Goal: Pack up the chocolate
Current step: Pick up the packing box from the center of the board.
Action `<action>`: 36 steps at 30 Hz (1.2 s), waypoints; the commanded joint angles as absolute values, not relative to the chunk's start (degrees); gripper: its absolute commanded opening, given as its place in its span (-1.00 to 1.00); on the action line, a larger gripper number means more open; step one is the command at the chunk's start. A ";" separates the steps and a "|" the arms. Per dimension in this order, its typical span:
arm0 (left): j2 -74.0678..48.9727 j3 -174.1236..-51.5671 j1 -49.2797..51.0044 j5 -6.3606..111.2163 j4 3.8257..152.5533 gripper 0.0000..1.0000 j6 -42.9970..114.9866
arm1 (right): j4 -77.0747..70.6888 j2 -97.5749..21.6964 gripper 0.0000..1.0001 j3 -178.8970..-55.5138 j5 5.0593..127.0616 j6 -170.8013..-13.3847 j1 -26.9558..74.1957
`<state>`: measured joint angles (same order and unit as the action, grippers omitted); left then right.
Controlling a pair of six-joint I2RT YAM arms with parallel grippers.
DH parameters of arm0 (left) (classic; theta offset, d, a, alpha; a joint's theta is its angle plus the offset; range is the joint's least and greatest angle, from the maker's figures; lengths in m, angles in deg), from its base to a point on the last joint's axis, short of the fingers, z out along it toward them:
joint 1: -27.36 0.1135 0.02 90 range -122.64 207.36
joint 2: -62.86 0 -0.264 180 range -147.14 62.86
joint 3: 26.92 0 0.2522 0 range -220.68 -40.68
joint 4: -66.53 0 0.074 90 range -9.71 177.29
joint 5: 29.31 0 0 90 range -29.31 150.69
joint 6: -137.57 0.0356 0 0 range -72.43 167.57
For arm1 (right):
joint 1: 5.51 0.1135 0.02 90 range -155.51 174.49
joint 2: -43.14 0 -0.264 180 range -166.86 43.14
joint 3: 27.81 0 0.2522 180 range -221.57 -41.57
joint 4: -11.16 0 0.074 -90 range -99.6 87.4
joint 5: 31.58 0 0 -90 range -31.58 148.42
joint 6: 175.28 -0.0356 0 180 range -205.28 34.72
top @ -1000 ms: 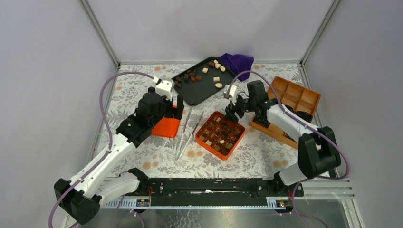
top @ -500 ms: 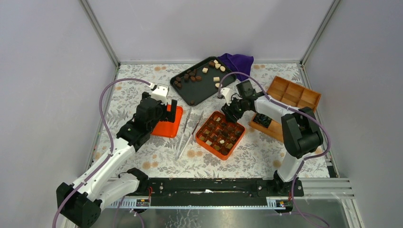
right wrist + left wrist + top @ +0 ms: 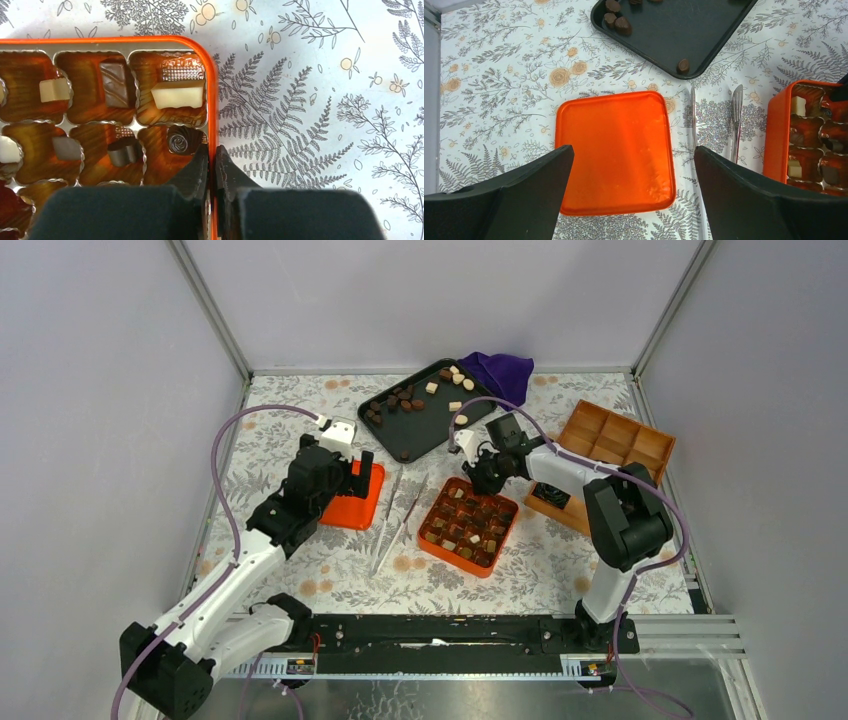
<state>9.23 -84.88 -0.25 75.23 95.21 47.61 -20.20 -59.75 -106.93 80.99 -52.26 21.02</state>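
Chocolate pieces (image 3: 405, 400), brown and cream, lie loose on the black tray (image 3: 425, 445). More chocolate (image 3: 177, 95) sits in the compartments of the orange box (image 3: 508, 525). My right gripper (image 3: 212, 152) is shut on the box's thin far wall (image 3: 214, 100), one finger inside and one outside, next to a round swirled piece (image 3: 178, 140). In the top view the right gripper (image 3: 478, 478) is near the middle of the box's far wall. My left gripper (image 3: 633, 148) stands wide open above the flat orange lid (image 3: 614, 150), holding nothing.
Two metal tongs (image 3: 400, 510) lie between the lid (image 3: 355, 505) and the box. A brown divided wooden tray (image 3: 615, 440) with dark rolls (image 3: 550, 495) stands at the right. A purple cloth (image 3: 500, 370) lies behind the black tray.
My right gripper has moved down onto the box's far wall and shut on it; the box has turned slightly. The left arm drew back a little, then held still.
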 commanded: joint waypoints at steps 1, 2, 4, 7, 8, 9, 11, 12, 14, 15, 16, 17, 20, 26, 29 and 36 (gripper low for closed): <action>9.16 -84.22 0.16 76.26 91.20 0.97 49.02 | -18.73 -55.83 -0.96 -106.42 78.52 -52.17 21.34; 9.16 -84.11 0.12 76.31 91.17 0.97 49.03 | -18.46 -54.73 -1.00 -106.06 77.98 -52.06 21.38; 9.31 -84.03 0.07 76.33 91.12 0.97 49.03 | -17.41 -51.32 -1.00 -104.86 77.44 -52.04 21.39; 9.55 -83.95 0.12 76.60 91.02 0.97 49.07 | -15.66 -45.42 -1.00 -103.11 76.59 -52.10 21.39; 9.62 -83.92 0.12 76.75 90.97 0.97 49.07 | -14.99 -43.22 -1.00 -102.45 75.98 -52.09 21.39; 9.72 -83.78 0.16 76.81 90.94 0.97 49.15 | -14.20 -41.13 -1.00 -101.75 75.42 -51.99 21.39; 9.78 -83.71 0.12 77.07 90.86 0.97 49.16 | -12.18 -36.39 -1.00 -100.18 73.10 -51.45 21.39; 9.84 -83.67 0.12 77.18 90.90 0.97 49.23 | -10.97 -34.49 -1.00 -99.39 71.86 -51.20 21.39; 9.74 -83.55 0.17 77.43 90.85 0.97 49.33 | -8.12 -30.93 -1.00 -97.80 69.17 -50.62 21.39; 9.74 -83.56 0.12 77.62 90.80 0.97 49.41 | -6.68 -29.38 -1.00 -96.90 68.04 -50.32 21.39; 9.69 -83.51 0.12 77.79 90.90 0.97 49.42 | -5.07 -27.68 -1.00 -96.02 67.02 -50.08 21.39; 9.69 -83.44 0.12 78.01 90.87 0.97 49.47 | -3.58 -26.10 -1.00 -94.93 65.90 -49.86 21.39; 9.70 -83.25 0.12 78.42 90.75 0.97 49.59 | 2.70 -22.26 -1.00 -91.65 62.85 -49.23 21.38; 9.25 -82.98 0.12 79.00 90.75 0.97 49.80 | 8.55 -18.11 -1.00 -87.90 61.50 -49.72 21.43; 9.05 -82.96 0.11 79.00 90.80 0.97 49.77 | 9.83 -17.76 -1.00 -87.02 61.54 -50.37 21.54; 8.98 -82.88 0.12 78.97 90.76 0.97 49.86 | 13.20 -17.10 -1.00 -85.02 61.34 -51.98 21.90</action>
